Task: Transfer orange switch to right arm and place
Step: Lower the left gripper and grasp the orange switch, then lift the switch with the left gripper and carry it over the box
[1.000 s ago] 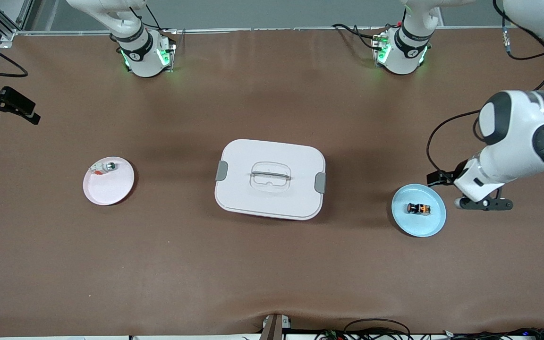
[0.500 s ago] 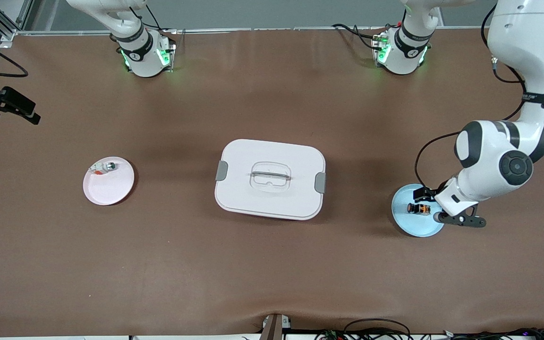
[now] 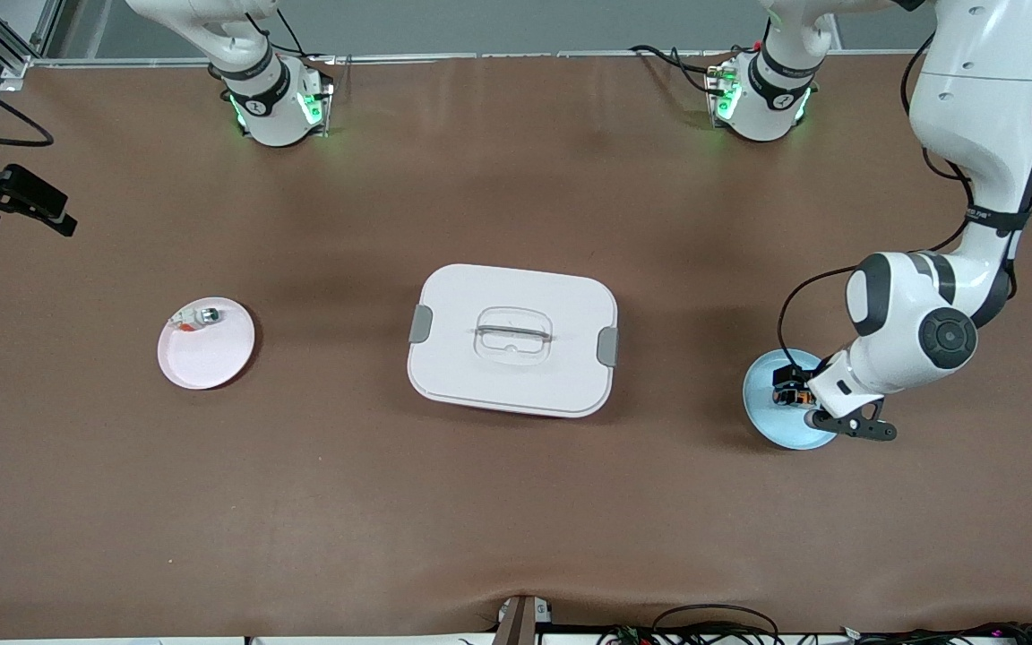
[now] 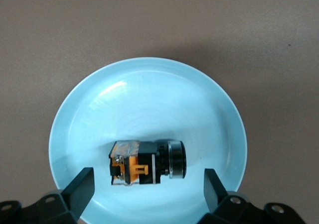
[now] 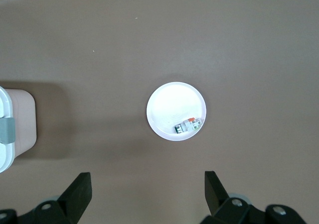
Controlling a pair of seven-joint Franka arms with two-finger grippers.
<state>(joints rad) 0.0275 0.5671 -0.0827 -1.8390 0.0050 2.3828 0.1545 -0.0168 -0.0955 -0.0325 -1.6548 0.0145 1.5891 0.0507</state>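
Note:
The orange switch (image 3: 790, 395) lies on its side in a light blue plate (image 3: 769, 419) near the left arm's end of the table. In the left wrist view the switch (image 4: 147, 163) shows a black body, an orange band and a dark round cap, lying in the plate (image 4: 149, 92). My left gripper (image 3: 801, 399) is low over the plate, open, with its fingers either side of the switch and apart from it (image 4: 148, 180). My right gripper (image 5: 147, 181) is open and empty, high over the table near the pink plate (image 5: 169, 102); it is at the far left edge of the front view.
A white lidded box (image 3: 512, 340) with grey clips stands mid-table; its corner shows in the right wrist view (image 5: 10, 134). The pink plate (image 3: 207, 358), toward the right arm's end, holds a small silver-and-white part (image 3: 198, 316). The black thing at the table edge in the front view is my right gripper.
My left arm has swung from beside the blue plate to over it, and its gripper has come down around the orange switch. The switch and plates have not moved.

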